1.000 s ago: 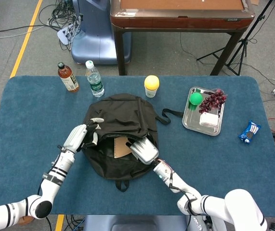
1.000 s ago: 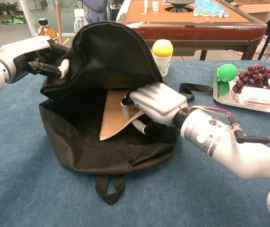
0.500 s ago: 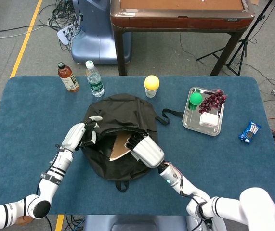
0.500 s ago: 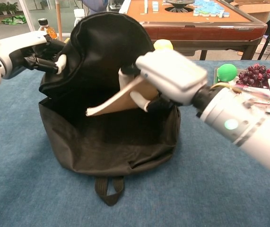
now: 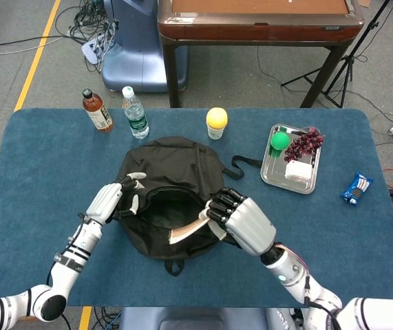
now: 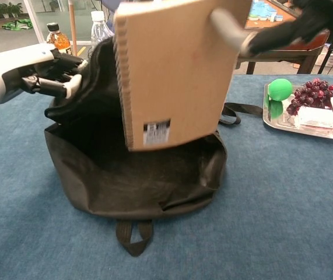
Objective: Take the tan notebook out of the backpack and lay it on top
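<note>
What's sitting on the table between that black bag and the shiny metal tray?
Only the bag's loose black strap lies there, trailing from the backpack toward the tray; the rest is bare blue tabletop, clearest in the head view.

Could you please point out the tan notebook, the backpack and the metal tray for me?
tan notebook (image 6: 175, 70), chest view, middle of its cover.
backpack (image 5: 175, 161), head view, its black top panel.
metal tray (image 5: 273, 173), head view, bare near-left part.
</note>
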Tool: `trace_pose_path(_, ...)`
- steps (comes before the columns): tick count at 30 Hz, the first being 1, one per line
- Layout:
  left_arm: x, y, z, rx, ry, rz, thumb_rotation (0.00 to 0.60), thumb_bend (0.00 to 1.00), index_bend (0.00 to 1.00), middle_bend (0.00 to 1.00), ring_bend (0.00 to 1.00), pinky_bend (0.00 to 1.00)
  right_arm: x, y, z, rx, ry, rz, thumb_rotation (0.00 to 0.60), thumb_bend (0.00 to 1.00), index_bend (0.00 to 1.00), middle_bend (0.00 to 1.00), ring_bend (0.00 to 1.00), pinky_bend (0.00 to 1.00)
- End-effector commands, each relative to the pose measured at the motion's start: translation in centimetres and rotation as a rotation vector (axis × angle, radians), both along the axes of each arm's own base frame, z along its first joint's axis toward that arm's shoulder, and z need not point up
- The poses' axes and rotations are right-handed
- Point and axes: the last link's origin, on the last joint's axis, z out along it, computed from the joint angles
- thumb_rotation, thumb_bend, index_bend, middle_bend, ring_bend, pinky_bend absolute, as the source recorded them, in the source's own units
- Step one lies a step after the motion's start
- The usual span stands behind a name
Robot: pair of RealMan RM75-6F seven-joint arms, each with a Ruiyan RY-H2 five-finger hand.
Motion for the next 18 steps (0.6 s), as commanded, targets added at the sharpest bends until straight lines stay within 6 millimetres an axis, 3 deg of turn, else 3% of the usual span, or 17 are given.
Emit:
trace_pose_path(1,-0.2,-0.5,0.1,-0.014,0.022,-0.013,0.428,0.48,0.30,0.13,0.12,0.17,-0.5,0.8,2.3,-0.022,-0.029,-0.012,0.600,0.57,0.87,0.54,0.45,0.37)
trace_pose_path(6,-0.1,-1.4,0.4,-0.013,0.054,-0.052,0.388,0.39,0.12,0.07,0.07,0.17,-1.0,1.1,4.0,-0.025,-0.048,-0.037,0.600,0.57,0.87,0.55,0.45,0.37)
trace_pose_path(10,0.1,-2.1,0.8,-0.014,0.071,-0.074,0.367,0.36,0.04,0.03,0.04,0.17,-1.8,0.8,4.6,-0.030,-0.035,-0.078,0.600,0.57,0.87,0.54,0.45,0.37)
trace_pose_path(18,-0.5,-2.3,2.1,0.058,0.116,-0.087,0.365,0.35,0.01,0.00,0.02,0.16,-3.4,-1.3,2.4,0.077,0.053,-0.202,0.600,0.57,0.87,0.54,0.45,0.37)
